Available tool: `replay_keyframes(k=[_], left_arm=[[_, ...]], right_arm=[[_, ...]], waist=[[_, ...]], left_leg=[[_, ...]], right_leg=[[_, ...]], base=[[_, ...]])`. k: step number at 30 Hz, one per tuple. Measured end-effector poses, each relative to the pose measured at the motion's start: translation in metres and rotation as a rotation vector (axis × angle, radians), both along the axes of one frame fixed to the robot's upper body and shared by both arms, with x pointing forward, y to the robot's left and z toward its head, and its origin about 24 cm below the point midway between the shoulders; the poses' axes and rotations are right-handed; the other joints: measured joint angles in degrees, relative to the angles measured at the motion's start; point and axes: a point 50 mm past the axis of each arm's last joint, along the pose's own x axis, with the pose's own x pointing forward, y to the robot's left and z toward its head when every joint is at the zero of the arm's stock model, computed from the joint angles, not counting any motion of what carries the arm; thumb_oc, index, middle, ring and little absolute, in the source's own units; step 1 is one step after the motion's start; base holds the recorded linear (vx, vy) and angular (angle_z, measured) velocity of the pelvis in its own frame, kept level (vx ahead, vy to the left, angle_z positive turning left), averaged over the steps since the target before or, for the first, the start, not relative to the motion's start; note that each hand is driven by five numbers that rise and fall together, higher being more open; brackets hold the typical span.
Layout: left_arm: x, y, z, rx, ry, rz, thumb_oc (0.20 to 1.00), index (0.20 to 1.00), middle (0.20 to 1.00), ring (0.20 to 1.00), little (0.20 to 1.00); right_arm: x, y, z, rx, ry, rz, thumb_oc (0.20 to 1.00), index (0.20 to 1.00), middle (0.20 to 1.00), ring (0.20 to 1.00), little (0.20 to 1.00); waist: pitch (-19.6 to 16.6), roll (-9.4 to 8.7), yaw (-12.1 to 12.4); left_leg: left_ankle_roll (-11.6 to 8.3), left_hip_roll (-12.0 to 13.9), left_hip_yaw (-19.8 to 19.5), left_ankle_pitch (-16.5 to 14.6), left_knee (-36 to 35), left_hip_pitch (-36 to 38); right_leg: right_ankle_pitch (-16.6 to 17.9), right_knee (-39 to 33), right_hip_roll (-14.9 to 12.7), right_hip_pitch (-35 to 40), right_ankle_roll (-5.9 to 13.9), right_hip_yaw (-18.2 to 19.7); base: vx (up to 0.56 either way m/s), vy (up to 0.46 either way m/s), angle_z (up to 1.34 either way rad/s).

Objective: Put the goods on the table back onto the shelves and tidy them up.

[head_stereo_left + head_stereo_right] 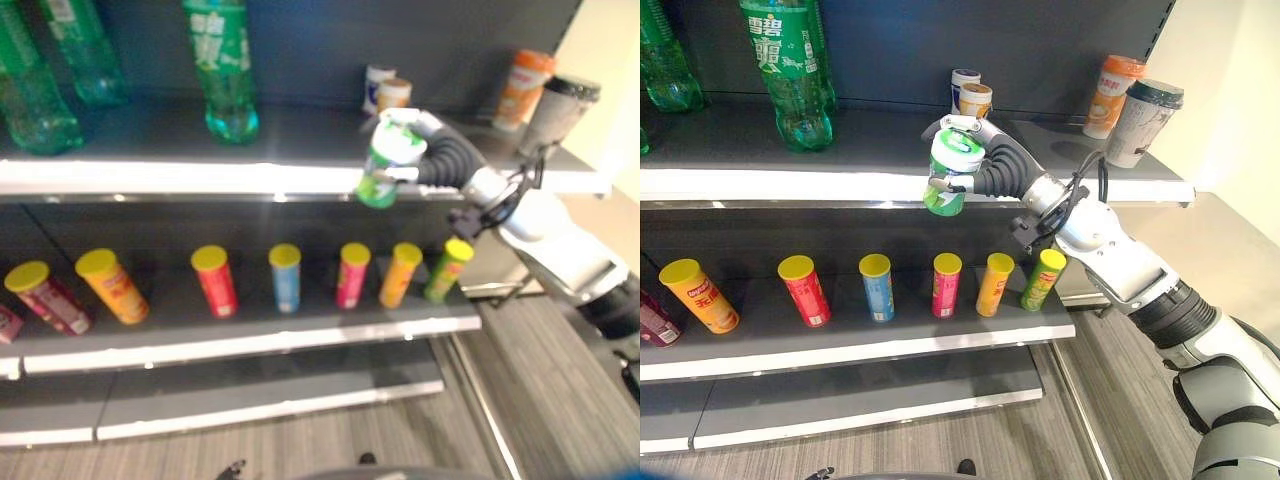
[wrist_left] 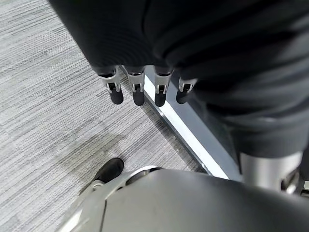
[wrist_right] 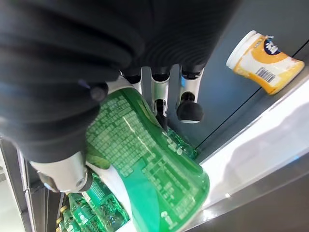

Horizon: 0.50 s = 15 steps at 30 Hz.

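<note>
A green cup with a white lid [image 1: 948,172] hangs tilted over the front edge of the top shelf [image 1: 760,185]. My right hand [image 1: 1002,168] is shut on it, fingers and thumb wrapped round its upper part. In the right wrist view the green cup [image 3: 154,169] lies under the fingers [image 3: 188,108], with a white and orange cup [image 3: 265,60] further back on the shelf. My left hand [image 2: 137,87] hangs low over the grey carpet, fingers relaxed and holding nothing.
The top shelf carries tall green bottles [image 1: 790,70], two small cups [image 1: 970,95] at the back, and an orange-lidded cup [image 1: 1110,95] beside a dark-lidded cup [image 1: 1145,120] at the right end. The middle shelf [image 1: 860,350] bears a row of yellow-lidded cans [image 1: 875,285].
</note>
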Motion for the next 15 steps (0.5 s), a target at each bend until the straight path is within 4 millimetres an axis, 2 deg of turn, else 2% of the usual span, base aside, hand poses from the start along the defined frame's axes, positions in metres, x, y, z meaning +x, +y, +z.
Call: replay_keyframes(k=[6,15], left_arm=[[0.001,-0.001,0.000,-0.001,-0.003,0.002,1.000,1.000,1.000,1.000,1.000],[0.002,-0.002,0.000,-0.010,-0.006,0.032,1.000,1.000,1.000,1.000,1.000]], right_arm=[[0.003,-0.001,0.001,0.003,-0.002,-0.016,0.200,0.200,0.200,0.200,0.200],[0.035,-0.015,0.004,0.041,0.028,-0.185,0.200,0.200,0.200,0.200,0.200]], waist=[[0.2,0.22,0.0],[0.8,0.61,0.3]], left_leg=[[-0.01,0.1,-0.7,0.0,0.0,-0.5],[-0.01,0.2,-0.9,0.0,0.0,-0.6]], right_leg=[[-0.3,-0.1,0.0,0.0,-0.34,-0.9],[-0.4,-0.1,0.0,-0.1,-0.41,-1.1]], base=[[0.02,0.010,0.07],[0.00,0.001,0.00]])
